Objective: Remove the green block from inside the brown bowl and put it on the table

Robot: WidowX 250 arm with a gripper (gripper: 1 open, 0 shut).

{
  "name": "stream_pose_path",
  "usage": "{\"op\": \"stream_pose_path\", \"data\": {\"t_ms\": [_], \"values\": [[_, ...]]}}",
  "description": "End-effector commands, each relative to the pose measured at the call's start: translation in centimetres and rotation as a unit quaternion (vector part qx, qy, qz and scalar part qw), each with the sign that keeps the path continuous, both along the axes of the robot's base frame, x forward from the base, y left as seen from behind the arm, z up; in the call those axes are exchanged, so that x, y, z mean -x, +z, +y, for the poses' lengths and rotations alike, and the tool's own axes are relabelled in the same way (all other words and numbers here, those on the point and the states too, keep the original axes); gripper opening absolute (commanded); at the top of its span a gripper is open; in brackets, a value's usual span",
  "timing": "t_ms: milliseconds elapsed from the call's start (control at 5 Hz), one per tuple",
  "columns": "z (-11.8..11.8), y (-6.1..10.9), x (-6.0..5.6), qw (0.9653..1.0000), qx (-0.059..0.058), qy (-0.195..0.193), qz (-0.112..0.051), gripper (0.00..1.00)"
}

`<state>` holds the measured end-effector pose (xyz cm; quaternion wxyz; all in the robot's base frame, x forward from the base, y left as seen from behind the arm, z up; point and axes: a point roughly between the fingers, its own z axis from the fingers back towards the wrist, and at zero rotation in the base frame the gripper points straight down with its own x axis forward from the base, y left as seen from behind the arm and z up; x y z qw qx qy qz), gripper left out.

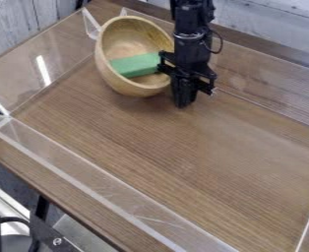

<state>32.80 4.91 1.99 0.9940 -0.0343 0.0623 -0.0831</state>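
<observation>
Low clear acrylic walls (79,202): run along the near-left edge and the far-left side, meeting at the left corner.
Pale grey planked wall panel (26,22): far left, upright behind the acrylic.
Black stand parts (20,231): near-left bottom corner, below the edge; detail too dark to tell.

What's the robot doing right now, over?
Hand shut on brown bowl's rim. Bowl tipped up on its side. Green block inside it, not on table. Nothing else in the way.
</observation>
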Motion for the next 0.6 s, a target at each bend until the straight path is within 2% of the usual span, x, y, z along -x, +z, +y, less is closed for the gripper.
{"op": "stream_pose_path", "data": {"t_ms": [0, 200, 400], "values": [[1.00, 0.39, 0.37, 0.9998, -0.005, 0.021, 0.003, 1.00], [1.19, 0.40, 0.58, 0.9994, -0.007, 0.034, 0.011, 0.00], [1.31, 0.37, 0.95, 0.9993, -0.006, 0.037, 0.006, 0.00]]}}
